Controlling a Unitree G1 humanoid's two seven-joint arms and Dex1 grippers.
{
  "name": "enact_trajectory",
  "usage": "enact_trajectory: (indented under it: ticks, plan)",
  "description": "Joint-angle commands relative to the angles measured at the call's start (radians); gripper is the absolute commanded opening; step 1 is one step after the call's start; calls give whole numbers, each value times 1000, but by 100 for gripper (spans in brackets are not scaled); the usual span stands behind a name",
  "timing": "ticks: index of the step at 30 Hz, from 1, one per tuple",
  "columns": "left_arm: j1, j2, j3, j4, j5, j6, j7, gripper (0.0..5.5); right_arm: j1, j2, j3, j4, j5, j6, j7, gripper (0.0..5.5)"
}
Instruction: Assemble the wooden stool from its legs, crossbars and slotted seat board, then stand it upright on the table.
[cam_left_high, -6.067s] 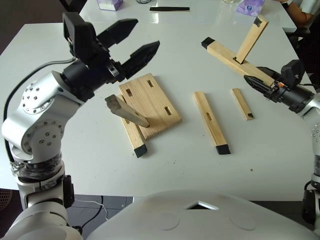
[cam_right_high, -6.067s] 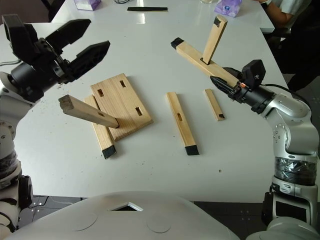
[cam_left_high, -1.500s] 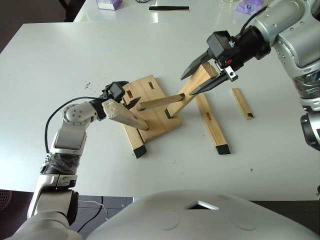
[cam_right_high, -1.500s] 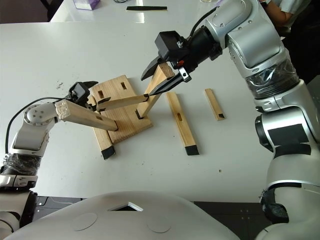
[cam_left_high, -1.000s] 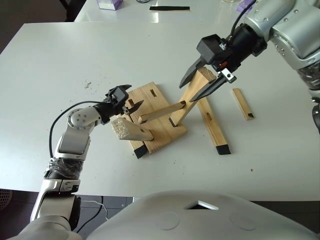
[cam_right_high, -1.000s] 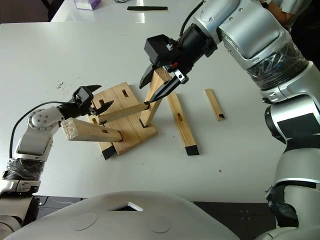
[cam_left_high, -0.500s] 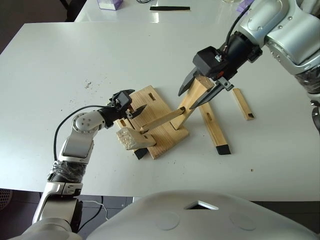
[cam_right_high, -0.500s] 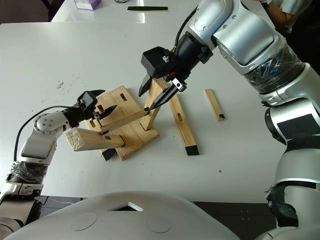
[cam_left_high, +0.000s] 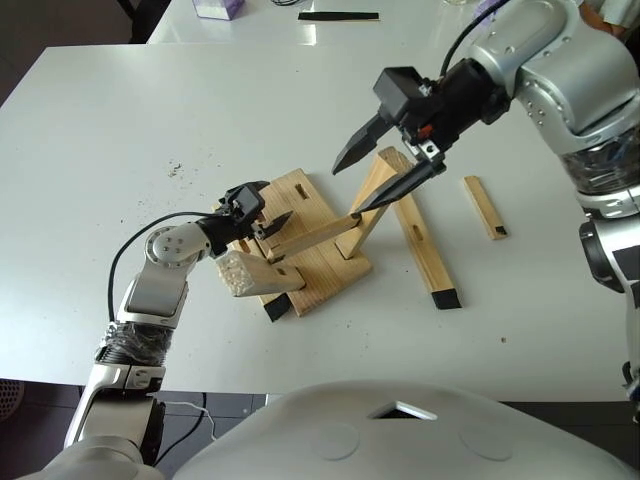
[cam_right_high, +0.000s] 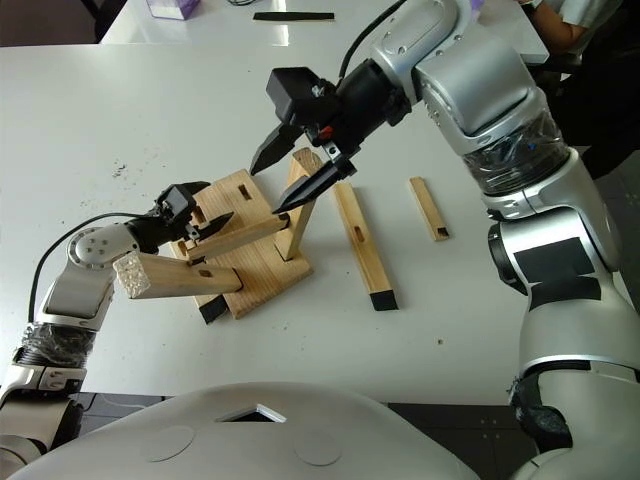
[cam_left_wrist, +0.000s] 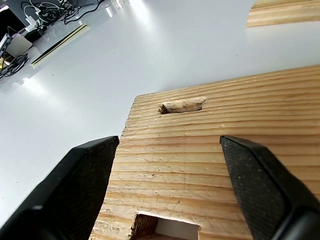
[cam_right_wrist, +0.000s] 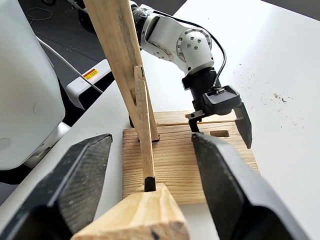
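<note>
L claw (cam_left_high: 274, 200) open, R claw (cam_left_high: 346, 191) open – round leg (cam_left_high: 372, 205)

the white worktop (cam_left_high: 120, 120) carries a scatter of dark crumbs (cam_left_high: 178, 168) toward its left side. farther back lie a black strip (cam_left_high: 338, 16) and a purple box (cam_left_high: 220, 8), well apart. a tangle of cables (cam_left_wrist: 35, 10) sits beyond the worktop's edge.

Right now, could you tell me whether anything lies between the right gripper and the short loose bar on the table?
Yes: the long loose leg lies flat between the right gripper and the short bar. The upright leg also stands inside the open gripper.
</note>
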Motion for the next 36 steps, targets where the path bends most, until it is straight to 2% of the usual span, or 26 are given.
enact_trajectory:
  ticks: [1,7,12,16,20,26,32,36]
  plan:
    - [-21,25,17,8,5,-3,-6,377,0,-57,-138,0,77,100,8,292]
    - [-48,52,78,-31,-33,12,-7,377,40,-87,-339,73,121,176,-83,292]
    - [9,181,134,-69,49,0,-8,377,184,-71,-435,139,-20,2,-305,292]
    - [19,225,115,-19,100,-53,-16,377,368,3,-379,109,-222,-211,-537,292]
    - [-10,237,90,23,125,-99,-36,377,494,80,-313,112,-350,-354,-657,292]
    - [-36,264,60,62,160,-145,-70,377,619,156,-240,97,-428,-448,-703,292]
    - [-36,298,37,91,197,-178,-94,377,702,167,-170,105,-516,-528,-712,292]
    - [-35,250,-22,151,231,-204,-75,377,733,154,-152,102,-550,-556,-703,292]
